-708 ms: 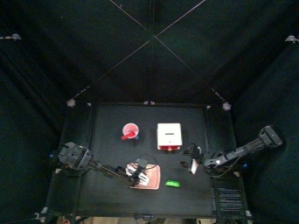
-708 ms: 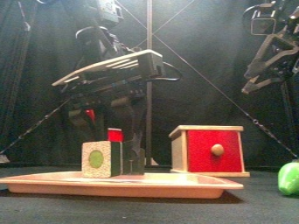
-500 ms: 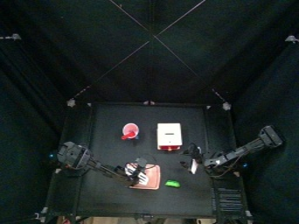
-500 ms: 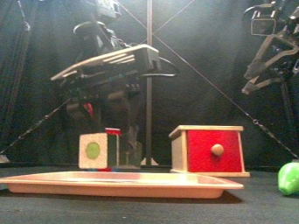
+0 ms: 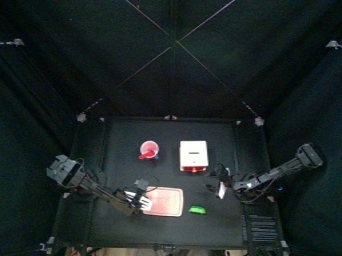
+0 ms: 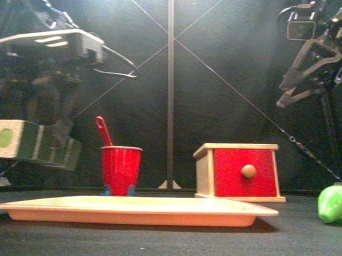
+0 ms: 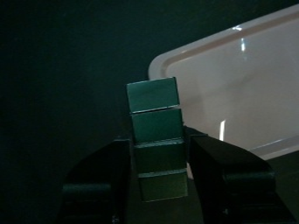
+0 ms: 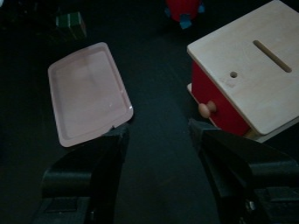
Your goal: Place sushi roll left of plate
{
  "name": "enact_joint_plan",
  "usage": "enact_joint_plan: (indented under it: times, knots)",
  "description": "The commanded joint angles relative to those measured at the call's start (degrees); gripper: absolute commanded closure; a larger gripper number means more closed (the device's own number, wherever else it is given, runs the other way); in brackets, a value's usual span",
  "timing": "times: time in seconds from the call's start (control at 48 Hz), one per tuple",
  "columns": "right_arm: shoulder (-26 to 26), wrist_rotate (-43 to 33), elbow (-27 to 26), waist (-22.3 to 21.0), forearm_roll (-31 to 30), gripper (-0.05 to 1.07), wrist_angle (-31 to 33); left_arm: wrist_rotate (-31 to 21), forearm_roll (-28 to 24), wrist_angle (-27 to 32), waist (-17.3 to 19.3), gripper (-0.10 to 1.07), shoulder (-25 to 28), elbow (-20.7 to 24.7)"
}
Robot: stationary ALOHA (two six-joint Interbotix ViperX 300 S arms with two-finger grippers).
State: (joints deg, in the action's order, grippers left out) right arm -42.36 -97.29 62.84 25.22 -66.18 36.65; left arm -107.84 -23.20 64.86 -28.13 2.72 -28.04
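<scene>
The sushi roll (image 7: 153,112) is a short segmented block with a green-centred end face (image 6: 11,137). My left gripper (image 7: 158,171) is shut on it and holds it in the air, clear of the table. The roll hangs just beyond the left edge of the salmon-pink plate (image 6: 134,210), which lies flat near the table's front (image 5: 166,204). From above, the left gripper (image 5: 135,198) sits at that plate's left edge. My right gripper (image 8: 162,140) is open and holds nothing, raised at the right of the table (image 5: 242,189).
A red cup (image 6: 122,168) with a red utensil in it stands behind the plate. To its right is a white-and-red box (image 6: 241,170) with a slotted lid (image 8: 251,61). A small green piece (image 6: 330,204) lies at the front right.
My left gripper has carried the sushi roll up from over the plate and leftward, past the plate's left edge. The red cup now shows behind the plate. The right arm has not moved.
</scene>
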Motion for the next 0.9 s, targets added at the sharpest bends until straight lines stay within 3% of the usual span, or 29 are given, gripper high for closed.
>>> enact_joint_plan:
  times: [0.0, 0.312, 0.625, 0.875]
  knots:
    - [-0.09, 0.18, -0.53, 0.0, -0.26, 0.13, -0.09, -3.08, -0.09, -0.44, -1.23, 0.43, -3.52, -2.2]
    - [-0.09, 0.09, -0.09, -0.26, -0.35, 0.12, 0.0, -9.05, 0.26, -4.48, -2.02, 0.42, -4.48, -8.26]
    - [0.0, -0.09, -0.44, -0.35, -0.09, 0.12, -0.18, -14.85, 0.09, -6.33, -3.96, 0.41, -2.46, -9.84]
    - [0.0, 0.0, -0.26, -0.35, -0.44, 0.13, -0.18, -15.91, -0.26, -6.33, -3.96, 0.24, -2.99, -10.81]
